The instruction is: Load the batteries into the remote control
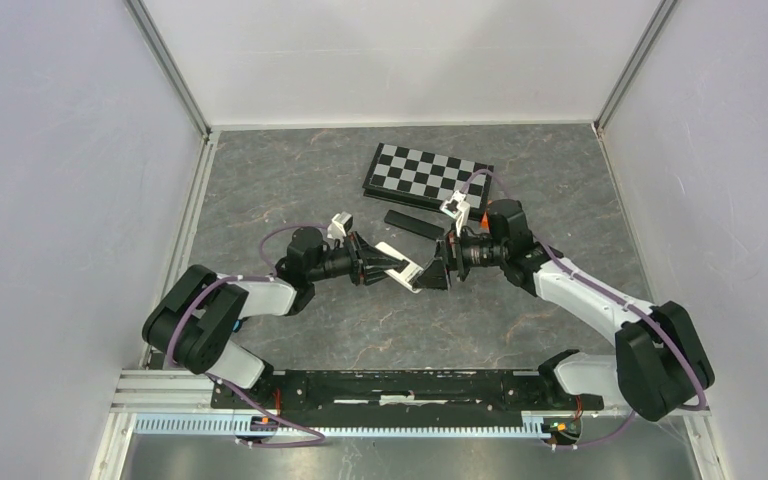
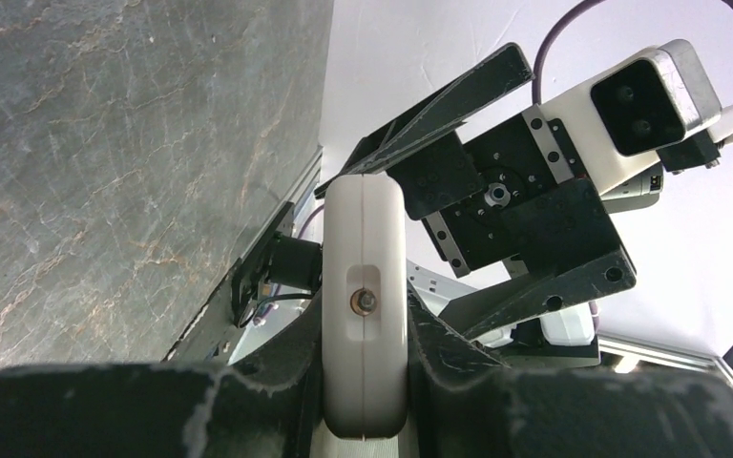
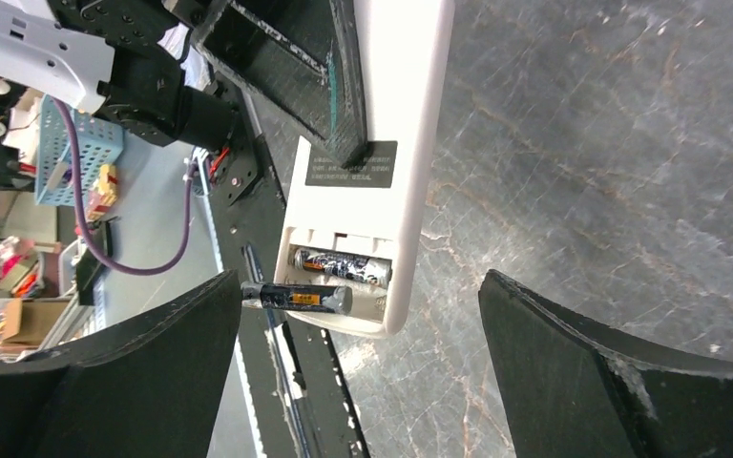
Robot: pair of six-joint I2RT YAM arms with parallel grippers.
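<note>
A robotics lab: white-panelled enclosure (image 1: 390, 60), checkerboard (image 1: 428, 177), blue basket (image 3: 65, 145) amid clutter.

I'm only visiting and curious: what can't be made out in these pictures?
- Right wrist view: whether the lower battery is seated or loose in the white remote; the top edge cuts off the remote's far end.
- Top view: that battery is too small to see.
- Left wrist view: remote end-on, its battery bay facing away.

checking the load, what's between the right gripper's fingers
The right wrist view shows the white remote, bay open, between the right gripper's fingers: a seated battery and a second battery sticking out, tip by one finger.
</note>
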